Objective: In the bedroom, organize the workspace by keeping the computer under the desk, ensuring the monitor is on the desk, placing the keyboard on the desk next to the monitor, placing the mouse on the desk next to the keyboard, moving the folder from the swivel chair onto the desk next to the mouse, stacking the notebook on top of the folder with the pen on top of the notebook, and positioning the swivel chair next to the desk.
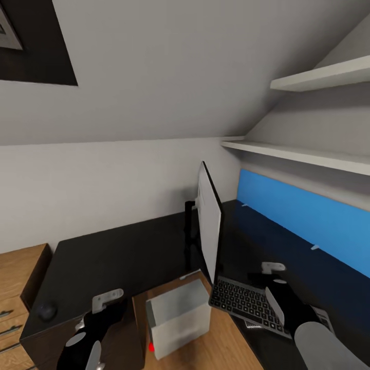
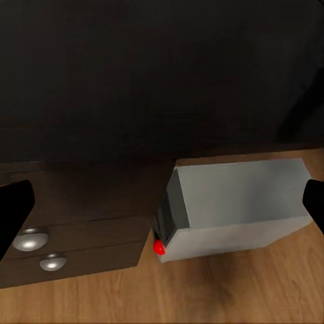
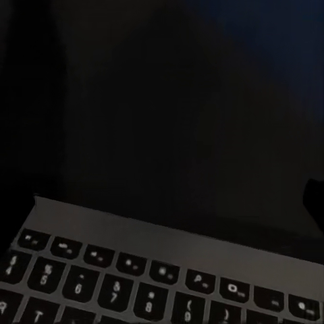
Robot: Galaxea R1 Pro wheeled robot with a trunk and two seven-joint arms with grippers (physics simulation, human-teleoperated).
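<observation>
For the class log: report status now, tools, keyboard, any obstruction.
Left tool open, holding nothing. Right tool state unclear, above keyboard on desk. Monitor beside keyboard. Mouse far off at desk's left end.

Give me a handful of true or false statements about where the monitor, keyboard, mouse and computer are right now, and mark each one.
1. The monitor stands on the black desk, seen nearly edge-on. True.
2. The keyboard lies on the wood floor. False: it rests on the desk, near the monitor's lower edge.
3. The mouse sits right beside the keyboard. False: it lies near the opposite end of the desk, by the left arm, far from the keyboard.
4. The computer stands on the wood floor in the desk's inner corner, its red button showing. True.
5. The left gripper holds the computer. False: it hangs above the desk edge, nothing between its fingers.
</observation>
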